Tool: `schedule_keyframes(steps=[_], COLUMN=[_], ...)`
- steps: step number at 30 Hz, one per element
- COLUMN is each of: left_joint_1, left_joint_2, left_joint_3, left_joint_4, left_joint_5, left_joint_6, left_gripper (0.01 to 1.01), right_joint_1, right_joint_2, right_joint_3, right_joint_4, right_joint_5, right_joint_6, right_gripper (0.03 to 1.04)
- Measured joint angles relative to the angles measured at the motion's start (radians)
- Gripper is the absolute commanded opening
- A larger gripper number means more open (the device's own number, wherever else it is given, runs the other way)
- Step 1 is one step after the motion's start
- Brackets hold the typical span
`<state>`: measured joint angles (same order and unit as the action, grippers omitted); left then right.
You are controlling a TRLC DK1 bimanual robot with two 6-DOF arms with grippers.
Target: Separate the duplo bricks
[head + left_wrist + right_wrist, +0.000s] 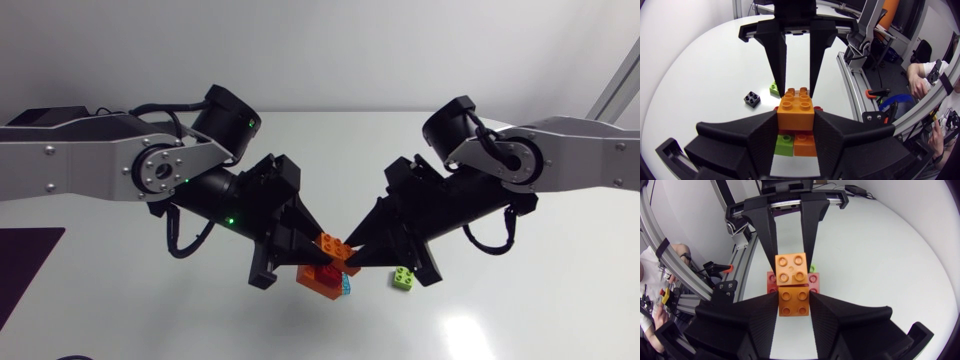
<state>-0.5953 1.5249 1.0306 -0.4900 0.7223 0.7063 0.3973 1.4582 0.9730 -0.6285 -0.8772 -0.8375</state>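
A stack of duplo bricks (328, 268) is held up over the table's middle: orange on top, red, orange and blue beneath. My left gripper (312, 250) and right gripper (352, 256) meet on it from opposite sides. In the left wrist view my left gripper (796, 117) is shut on the near end of the orange top (796, 106), with green (785, 145) and orange (805, 145) bricks below. The right gripper (797, 86) clamps the far end. In the right wrist view my right gripper (793, 305) is shut on the near orange brick (792, 300). The left gripper (790, 255) holds the adjoining orange part (791, 268) over red bricks (771, 282).
A loose green brick (402, 279) lies on the white table just right of the stack, under my right gripper. The left wrist view shows a small black brick (752, 98) and that green brick (775, 89) on the table beyond the stack. A dark mat (25, 265) lies at the left edge.
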Motion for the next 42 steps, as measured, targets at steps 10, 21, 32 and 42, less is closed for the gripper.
schedule_keyframes(steps=[10,21,32,42], left_joint_1=[0.000,0.040,0.134,0.134], left_joint_2=[-0.001,-0.007,-0.063,-0.063], left_joint_3=[-0.010,-0.019,-0.019,-0.019], left_joint_4=[0.000,-0.001,-0.001,0.008], left_joint_5=[-0.016,-0.019,-0.022,-0.022], left_joint_6=[0.011,0.030,0.038,0.037], left_gripper=[0.351,0.351,0.351,0.352], right_joint_1=[-0.023,0.027,0.165,0.239], right_joint_2=[0.006,0.028,0.193,0.260], right_joint_3=[0.009,-0.014,-0.062,-0.097], right_joint_4=[-0.001,0.130,0.301,0.363], right_joint_5=[-0.010,0.208,0.528,0.615], right_joint_6=[0.000,0.015,0.016,0.016], right_gripper=[0.25,0.25,0.25,0.58])
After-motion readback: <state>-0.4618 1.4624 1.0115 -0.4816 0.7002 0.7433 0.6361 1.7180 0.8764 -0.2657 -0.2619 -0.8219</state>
